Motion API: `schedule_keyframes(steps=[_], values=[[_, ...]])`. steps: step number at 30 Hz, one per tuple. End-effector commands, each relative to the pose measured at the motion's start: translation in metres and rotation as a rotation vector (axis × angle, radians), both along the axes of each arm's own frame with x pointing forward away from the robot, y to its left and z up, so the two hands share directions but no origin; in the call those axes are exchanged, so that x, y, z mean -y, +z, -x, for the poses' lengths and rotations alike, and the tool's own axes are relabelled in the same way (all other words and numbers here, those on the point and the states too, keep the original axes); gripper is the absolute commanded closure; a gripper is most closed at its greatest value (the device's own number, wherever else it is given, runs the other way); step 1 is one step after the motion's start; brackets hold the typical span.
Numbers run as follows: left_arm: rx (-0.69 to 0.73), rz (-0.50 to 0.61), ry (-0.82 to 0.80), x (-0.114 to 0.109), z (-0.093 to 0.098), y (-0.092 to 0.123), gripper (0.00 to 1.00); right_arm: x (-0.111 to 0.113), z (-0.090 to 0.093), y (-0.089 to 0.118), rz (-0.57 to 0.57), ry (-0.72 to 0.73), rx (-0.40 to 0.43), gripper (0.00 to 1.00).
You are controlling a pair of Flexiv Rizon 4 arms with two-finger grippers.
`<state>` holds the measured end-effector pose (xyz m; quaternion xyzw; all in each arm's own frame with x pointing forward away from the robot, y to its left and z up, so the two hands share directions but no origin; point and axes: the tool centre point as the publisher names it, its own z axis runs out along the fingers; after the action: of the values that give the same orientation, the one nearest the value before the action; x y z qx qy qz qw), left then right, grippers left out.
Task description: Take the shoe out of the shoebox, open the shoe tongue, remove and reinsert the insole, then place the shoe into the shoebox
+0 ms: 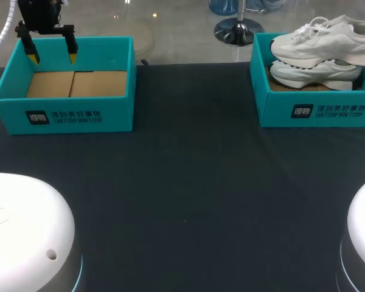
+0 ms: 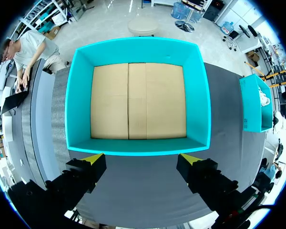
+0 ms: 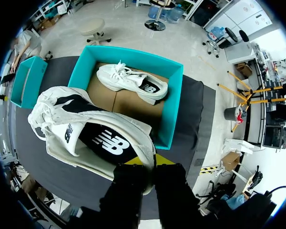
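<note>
A white sneaker [image 3: 86, 133] hangs above the table beside the right teal shoebox [image 3: 174, 102], and my right gripper [image 3: 151, 162] is shut on its heel collar. In the head view the same sneaker [image 1: 328, 33] floats over the right shoebox [image 1: 316, 112]; the right gripper itself is out of that view. A second white sneaker [image 3: 133, 81] stands on its sole inside this box [image 1: 316, 72]. My left gripper [image 1: 53, 58] hovers open over the back edge of the left teal shoebox [image 1: 73, 115], which holds only its cardboard floor [image 2: 138, 100]. Nothing is between the left gripper's [image 2: 142, 160] fingers.
Dark cloth [image 1: 188, 194] covers the table between the two boxes. The white rounded bases of my arms [image 1: 24, 231] rise at the near corners. The right shoebox [image 2: 255, 102] shows far off to one side in the left wrist view.
</note>
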<state>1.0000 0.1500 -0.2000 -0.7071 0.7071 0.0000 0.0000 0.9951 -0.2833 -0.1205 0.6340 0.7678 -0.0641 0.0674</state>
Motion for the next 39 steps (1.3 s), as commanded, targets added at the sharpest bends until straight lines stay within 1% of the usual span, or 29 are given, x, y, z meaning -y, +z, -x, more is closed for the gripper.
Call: schedule_keyframes(steps=[1, 6, 9, 11, 12, 13, 15, 18, 39], values=[[0.000, 0.000, 0.000, 0.000, 0.000, 0.000, 0.00, -0.036, 0.081, -0.008, 0.012, 0.013, 0.079, 1.00], [0.000, 0.000, 0.000, 0.000, 0.000, 0.000, 0.00, -0.079, 0.141, -0.020, -0.026, 0.014, 0.083, 1.00], [0.000, 0.000, 0.000, 0.000, 0.000, 0.000, 0.00, -0.106, 0.171, -0.025, -0.040, 0.017, 0.079, 1.00], [0.000, 0.000, 0.000, 0.000, 0.000, 0.000, 0.00, -0.124, 0.192, -0.030, -0.071, 0.015, 0.078, 1.00], [0.000, 0.000, 0.000, 0.000, 0.000, 0.000, 0.00, -0.130, 0.198, -0.032, -0.070, 0.016, 0.074, 1.00], [0.000, 0.000, 0.000, 0.000, 0.000, 0.000, 0.00, -0.139, 0.207, -0.035, -0.085, 0.010, 0.068, 1.00], [0.000, 0.000, 0.000, 0.000, 0.000, 0.000, 0.00, -0.150, 0.219, -0.038, -0.093, 0.009, 0.061, 1.00], [0.000, 0.000, 0.000, 0.000, 0.000, 0.000, 0.00, -0.155, 0.225, -0.038, -0.100, 0.005, 0.047, 1.00], [0.000, 0.000, 0.000, 0.000, 0.000, 0.000, 0.00, -0.155, 0.225, -0.038, -0.100, 0.005, 0.047, 1.00]])
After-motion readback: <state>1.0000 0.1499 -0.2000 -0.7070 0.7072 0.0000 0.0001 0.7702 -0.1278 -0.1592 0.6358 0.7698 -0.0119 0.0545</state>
